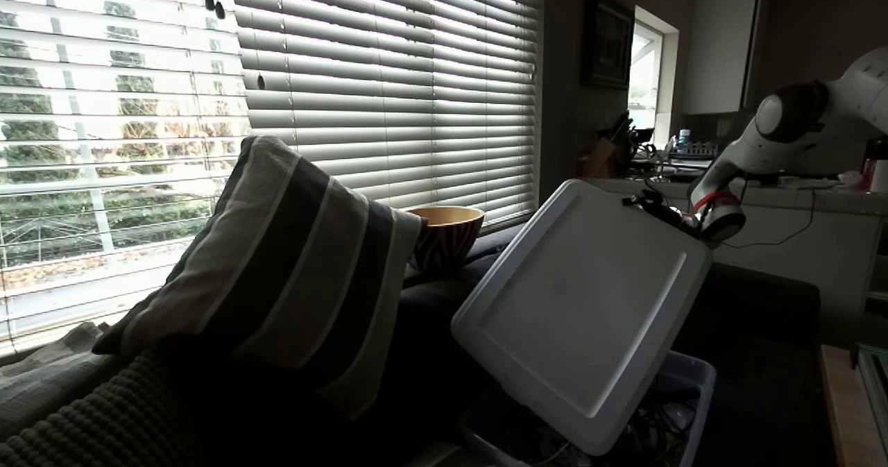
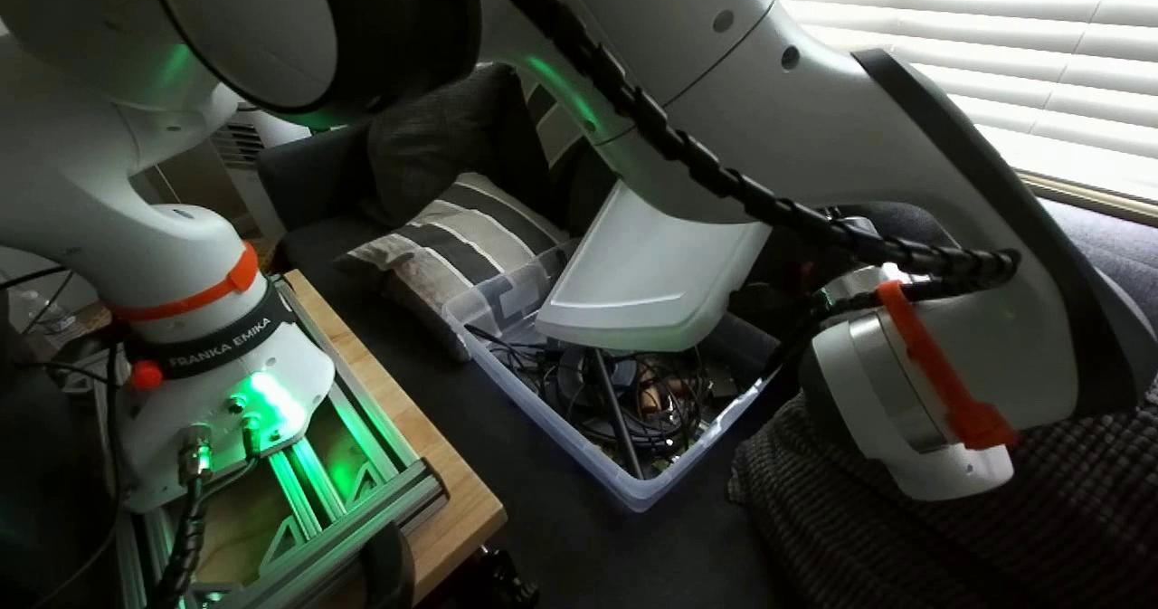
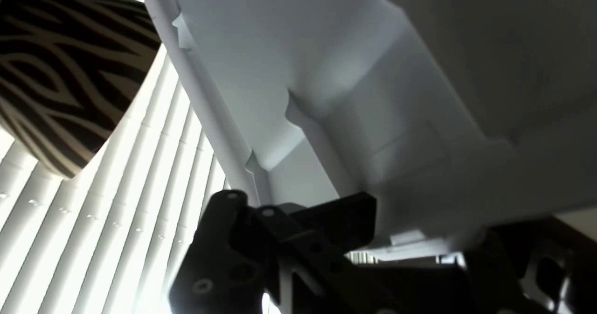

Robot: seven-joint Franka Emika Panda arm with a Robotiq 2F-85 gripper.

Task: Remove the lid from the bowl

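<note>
The lid [image 1: 583, 300], flat, pale and rectangular with a raised border, hangs steeply tilted above the bowl [image 1: 703, 384], a big clear tub. Its lower corner reaches down over the opening in both exterior views; whether it touches the contents cannot be told. Most of the tub [image 2: 635, 495] lies uncovered, with dark cables inside. My gripper [image 1: 638, 200] is at the lid's upper edge, a finger on each face, shut on it. In the wrist view the ribbed side of the lid [image 3: 317, 34] fills the top, and its rim passes between the dark gripper [image 3: 426, 234] fingers.
A zebra-patterned round vessel [image 1: 447, 245] stands by the window blinds [image 1: 388, 85], close to the lid. Striped cushion [image 1: 305, 259] leans on the sofa. A knitted cover [image 2: 868, 518] lies beside the tub, and the wooden base table [image 2: 452, 491] is on its opposite side.
</note>
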